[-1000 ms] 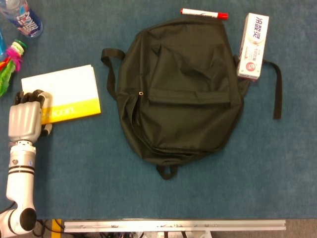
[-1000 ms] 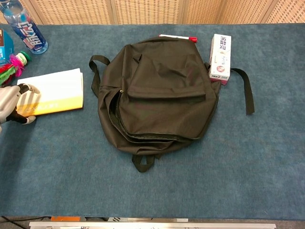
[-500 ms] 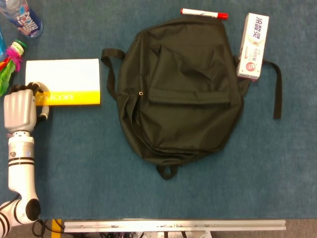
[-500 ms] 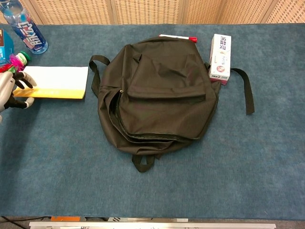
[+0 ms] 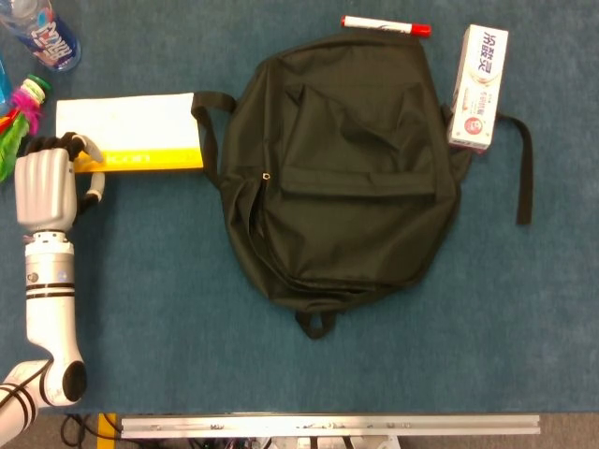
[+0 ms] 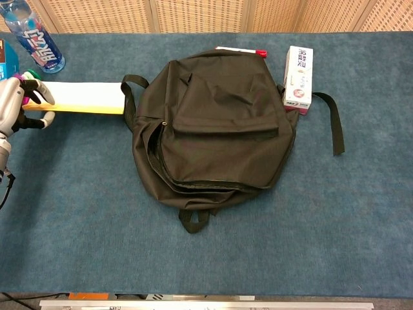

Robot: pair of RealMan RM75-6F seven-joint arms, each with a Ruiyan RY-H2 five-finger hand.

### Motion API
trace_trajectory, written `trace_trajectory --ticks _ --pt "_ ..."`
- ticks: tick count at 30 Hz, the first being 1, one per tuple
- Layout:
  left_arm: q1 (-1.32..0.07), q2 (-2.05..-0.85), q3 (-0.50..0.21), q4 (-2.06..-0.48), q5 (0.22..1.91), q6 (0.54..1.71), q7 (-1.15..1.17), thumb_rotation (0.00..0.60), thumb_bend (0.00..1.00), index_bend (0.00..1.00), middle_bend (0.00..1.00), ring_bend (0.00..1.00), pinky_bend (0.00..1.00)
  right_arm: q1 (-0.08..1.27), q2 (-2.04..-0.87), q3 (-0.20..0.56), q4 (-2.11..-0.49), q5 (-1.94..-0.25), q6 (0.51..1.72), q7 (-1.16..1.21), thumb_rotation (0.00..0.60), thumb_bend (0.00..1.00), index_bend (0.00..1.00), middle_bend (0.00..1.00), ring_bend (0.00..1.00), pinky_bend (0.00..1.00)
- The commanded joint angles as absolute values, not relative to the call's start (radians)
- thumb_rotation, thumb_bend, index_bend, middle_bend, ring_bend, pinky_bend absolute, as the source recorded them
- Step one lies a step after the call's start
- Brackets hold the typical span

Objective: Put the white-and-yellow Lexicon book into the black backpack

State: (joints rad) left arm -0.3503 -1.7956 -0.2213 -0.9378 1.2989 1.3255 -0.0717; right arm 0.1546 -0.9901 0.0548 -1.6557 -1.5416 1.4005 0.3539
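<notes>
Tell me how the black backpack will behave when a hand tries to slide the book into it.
The black backpack lies flat and creased, so it is probably empty, light and floppy. Its opening will likely sag shut unless held. Pushed by the Lexicon book that the left hand grips, it may slide on the table.

Even, bright overhead light, soft faint shadows, no glare; both views sharp, the black backpack (image 5: 342, 168) showing little detail

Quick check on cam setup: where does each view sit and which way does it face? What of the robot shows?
Head view: high above the table, facing nearly straight down; shows the left hand and its forearm.
Chest view: lower, at the table's near edge, facing forward and down to a slatted wall; only the left hand shows.
Both share the backpack, the book that the left hand holds, the red-capped marker and the bottle.
</notes>
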Motion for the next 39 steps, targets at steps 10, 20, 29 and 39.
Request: trace_trajectory --ticks 10,20,29,39 --pt "-0.361 -1.806 -0.215 -0.896 1.334 1.375 -0.037 0.6 0.36 0.56 0.53 0.48 0.43 0.152 -0.982 0.046 -1.655 -1.56 1.405 0.384 0.6 0.08 0.31 0.31 0.19 0.24" --pt "-0.354 -1.801 -0.208 -0.899 1.337 1.401 0.051 0.6 0.41 0.55 0.53 0.49 0.46 0.156 -0.981 0.04 -1.645 -1.571 1.402 0.411 0.6 0.08 0.31 0.31 0.19 0.24" --pt "-0.341 -1.745 -0.208 -0.996 1.316 1.4 0.178 0.6 0.41 0.6 0.53 0.5 0.48 0.157 -0.986 0.037 -1.633 -1.581 1.408 0.425 0.6 0.08 0.31 0.31 0.19 0.24" --pt "-0.322 -1.713 -0.192 -1.041 1.402 1.51 0.069 0.6 0.41 0.65 0.59 0.55 0.53 0.166 -0.983 0.037 -1.64 -1.604 1.414 0.404 0.6 0.08 0.31 0.32 0.19 0.24"
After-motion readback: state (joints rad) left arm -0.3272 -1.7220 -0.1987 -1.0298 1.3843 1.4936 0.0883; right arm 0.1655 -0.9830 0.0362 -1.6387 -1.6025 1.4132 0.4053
